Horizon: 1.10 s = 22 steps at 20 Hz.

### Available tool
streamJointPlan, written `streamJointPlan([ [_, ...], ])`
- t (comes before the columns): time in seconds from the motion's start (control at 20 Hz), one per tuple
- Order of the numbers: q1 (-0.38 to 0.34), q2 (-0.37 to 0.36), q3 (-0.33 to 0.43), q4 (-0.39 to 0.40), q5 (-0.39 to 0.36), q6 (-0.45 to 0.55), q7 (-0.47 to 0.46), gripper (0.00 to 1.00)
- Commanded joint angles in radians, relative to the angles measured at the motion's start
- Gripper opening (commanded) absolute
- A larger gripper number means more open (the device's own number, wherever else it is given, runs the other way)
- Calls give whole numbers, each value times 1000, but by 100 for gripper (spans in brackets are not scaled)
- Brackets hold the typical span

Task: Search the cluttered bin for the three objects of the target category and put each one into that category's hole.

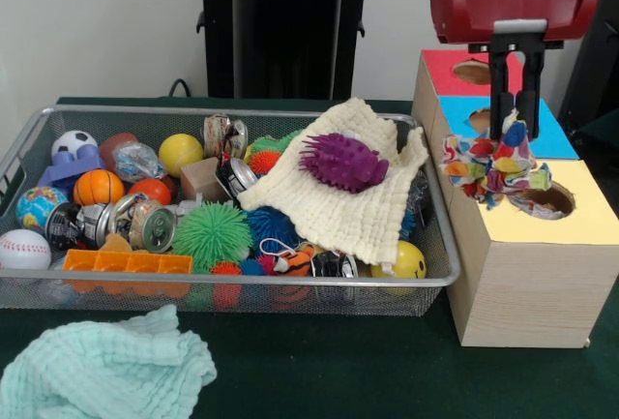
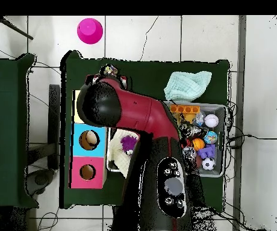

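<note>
While the arm hangs at two o'clock in the front view, this is the drop-off stage by my reading, and the lines run near to far.

Mint cloth point(image 1: 102, 366): lying on the table just in front of the bin, at seven o'clock, out of play.

Bin point(image 1: 242, 288): wire mesh and packed full; an orange block point(image 1: 126, 262) and a green spiky ball point(image 1: 212, 233) sit against the near wall, with a baseball point(image 1: 21, 249) at nine o'clock.

Cream cloth point(image 1: 338, 192): spread over the right half of the clutter, with a purple spiky toy point(image 1: 344, 161) riding on top. Anything under it stays hidden, so more searching may mean lifting it.

Box point(image 1: 527, 284): just right of the bin, its top split into yellow, blue and red panels, each with its own hole.

Patterned cloth point(image 1: 493, 163): the task's thing, dangling bunched over the yellow panel, right beside the yellow hole point(image 1: 546, 201). It hangs slack because it is held only by its top.

Gripper point(image 1: 513, 129): its fingers are clamped on the top of the patterned cloth, pointing down at a tilt, which looks right for lowering soft fabric through an opening.

Overhead check: the arm covers the yellow end of the box, so the cloth barely shows there.

Watch for: fabric catching on the hole's rim.
</note>
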Motion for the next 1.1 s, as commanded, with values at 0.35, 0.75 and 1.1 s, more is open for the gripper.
streamJointPlan([
  [0.35, 24, -6, 13, 149, 113, 81, 304, 0],
  [0.75, 63, 10, -15, 169, 143, 46, 318, 0],
  [1.1, 79, 19, -19, 203, 123, -5, 291, 0],
])
